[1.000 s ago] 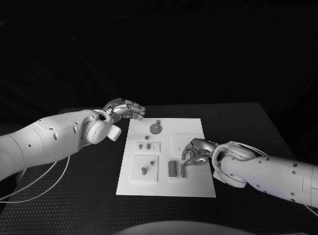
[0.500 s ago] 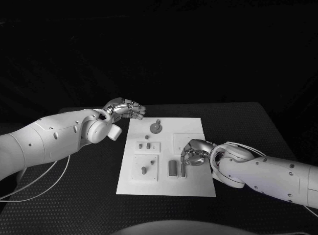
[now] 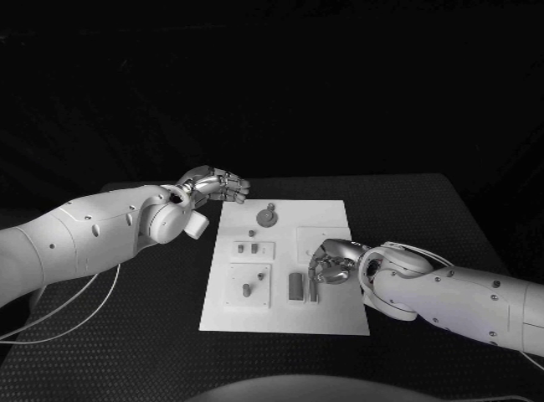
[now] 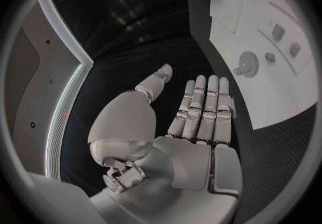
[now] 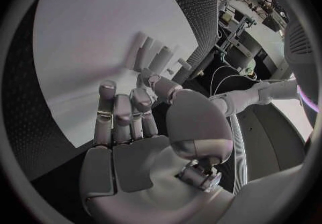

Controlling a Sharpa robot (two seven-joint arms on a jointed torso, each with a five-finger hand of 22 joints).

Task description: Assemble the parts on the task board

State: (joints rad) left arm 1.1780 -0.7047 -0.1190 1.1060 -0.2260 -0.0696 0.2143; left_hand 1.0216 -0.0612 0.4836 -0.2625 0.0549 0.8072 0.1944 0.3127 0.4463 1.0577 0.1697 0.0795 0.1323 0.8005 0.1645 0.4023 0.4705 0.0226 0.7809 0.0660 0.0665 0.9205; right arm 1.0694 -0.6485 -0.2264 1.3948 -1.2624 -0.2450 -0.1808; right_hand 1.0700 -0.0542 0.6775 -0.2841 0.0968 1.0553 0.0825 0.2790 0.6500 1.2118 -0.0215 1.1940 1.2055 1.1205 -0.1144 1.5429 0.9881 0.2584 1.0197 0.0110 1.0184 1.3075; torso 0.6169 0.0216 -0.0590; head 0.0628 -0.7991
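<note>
White task board (image 3: 326, 219) lying flat in the middle of the black desk (image 3: 127, 352), long side running away from the robot. Grey parts on the board: a round part (image 3: 266, 219) with a small peg just beyond it near the far edge; two small blocks (image 3: 252, 249) in a raised square recess at mid-board; an upright pin (image 3: 247, 291) and a smaller peg in the square recess nearer the robot; two upright bars (image 3: 296, 288) standing side by side to the right of that recess.

Right hand (image 3: 330, 261) reaching in over the board's right half, fingers bent downward just beside the upright bars. In the right wrist view its fingers (image 5: 115, 114) point towards the bars (image 5: 155, 58); whether the fingertips touch or grip a part cannot be told.

Left hand (image 3: 215, 184) held above the desk just off the board's far left corner, apart from the board and every part. In the left wrist view its fingers (image 4: 204, 107) lie straight and close together, thumb spread aside, palm empty; the board (image 4: 251, 25) lies beyond the fingertips.
</note>
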